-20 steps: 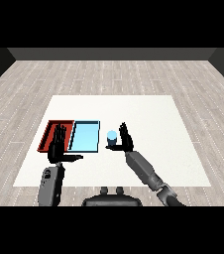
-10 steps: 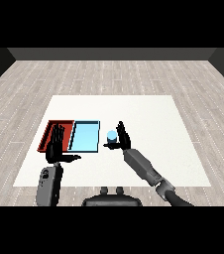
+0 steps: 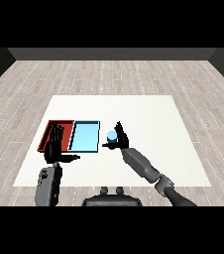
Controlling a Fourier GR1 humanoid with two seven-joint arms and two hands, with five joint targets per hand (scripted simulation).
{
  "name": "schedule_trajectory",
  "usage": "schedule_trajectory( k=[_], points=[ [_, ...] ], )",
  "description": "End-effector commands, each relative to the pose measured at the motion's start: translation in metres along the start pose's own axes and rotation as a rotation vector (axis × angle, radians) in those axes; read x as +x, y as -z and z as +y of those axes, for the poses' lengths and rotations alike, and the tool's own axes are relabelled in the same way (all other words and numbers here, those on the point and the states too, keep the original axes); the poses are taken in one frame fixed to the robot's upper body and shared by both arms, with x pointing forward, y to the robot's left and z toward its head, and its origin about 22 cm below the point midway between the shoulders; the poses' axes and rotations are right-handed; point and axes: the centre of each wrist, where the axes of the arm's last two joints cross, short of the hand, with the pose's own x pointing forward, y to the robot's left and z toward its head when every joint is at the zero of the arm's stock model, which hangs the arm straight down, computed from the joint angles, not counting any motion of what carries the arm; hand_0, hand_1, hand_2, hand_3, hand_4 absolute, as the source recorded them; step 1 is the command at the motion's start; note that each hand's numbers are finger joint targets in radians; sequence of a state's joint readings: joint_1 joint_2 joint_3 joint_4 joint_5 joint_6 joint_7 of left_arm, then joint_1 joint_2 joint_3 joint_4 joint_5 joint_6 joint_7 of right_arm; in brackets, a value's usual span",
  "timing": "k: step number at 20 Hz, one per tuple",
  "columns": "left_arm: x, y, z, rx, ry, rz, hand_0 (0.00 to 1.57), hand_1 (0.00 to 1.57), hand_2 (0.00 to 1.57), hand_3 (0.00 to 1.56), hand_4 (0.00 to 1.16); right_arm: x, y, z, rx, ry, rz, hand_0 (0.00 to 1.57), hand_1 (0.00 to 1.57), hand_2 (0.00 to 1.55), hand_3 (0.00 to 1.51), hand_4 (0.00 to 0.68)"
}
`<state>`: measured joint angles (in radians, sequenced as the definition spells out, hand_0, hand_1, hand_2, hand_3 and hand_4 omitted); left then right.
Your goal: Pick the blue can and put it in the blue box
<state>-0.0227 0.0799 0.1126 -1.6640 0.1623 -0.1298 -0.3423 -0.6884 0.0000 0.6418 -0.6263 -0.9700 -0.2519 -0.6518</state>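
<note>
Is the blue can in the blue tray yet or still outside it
Outside. The blue can stands on the white table just right of the light blue tray, with the right hand open beside it.

Blue can [image 3: 112, 135]: upright, just right of the light blue tray [image 3: 84, 136]. Tray lies flat on the table, holding nothing.

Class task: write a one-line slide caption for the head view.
Right hand open beside the blue can beside the light blue tray; left hand open before the red tray.

white table [image 3: 148, 119] with red tray [image 3: 48, 134], light blue tray [image 3: 85, 122]
</note>
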Motion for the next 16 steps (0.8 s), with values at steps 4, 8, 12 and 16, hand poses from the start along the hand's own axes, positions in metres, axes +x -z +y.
schedule_trajectory(
  k=[4,8,12,16],
  points=[
    [0.005,-0.006,-0.007,-0.003,0.019,-0.006,0.00,0.00,0.00,0.00,0.00,-0.007,0.001,-0.013,-0.230,-0.142,0.023,1.49,1.49,1.51,1.48,0.600],
    [0.006,-0.001,-0.006,-0.002,0.020,-0.015,0.00,0.00,0.00,0.00,0.00,0.006,0.016,0.004,-0.244,-0.258,0.006,1.49,1.49,1.48,1.44,0.634],
    [-0.006,-0.007,-0.022,0.011,-0.008,0.006,0.00,0.00,0.00,0.00,0.00,0.006,0.022,0.000,-0.232,-0.290,0.051,1.51,1.51,1.48,1.43,0.620],
    [-0.011,-0.005,-0.013,0.007,0.014,0.016,0.00,0.00,0.00,0.00,0.00,0.010,0.020,0.013,-0.200,-0.290,-0.010,1.50,1.50,1.47,1.42,0.634]
  ],
)
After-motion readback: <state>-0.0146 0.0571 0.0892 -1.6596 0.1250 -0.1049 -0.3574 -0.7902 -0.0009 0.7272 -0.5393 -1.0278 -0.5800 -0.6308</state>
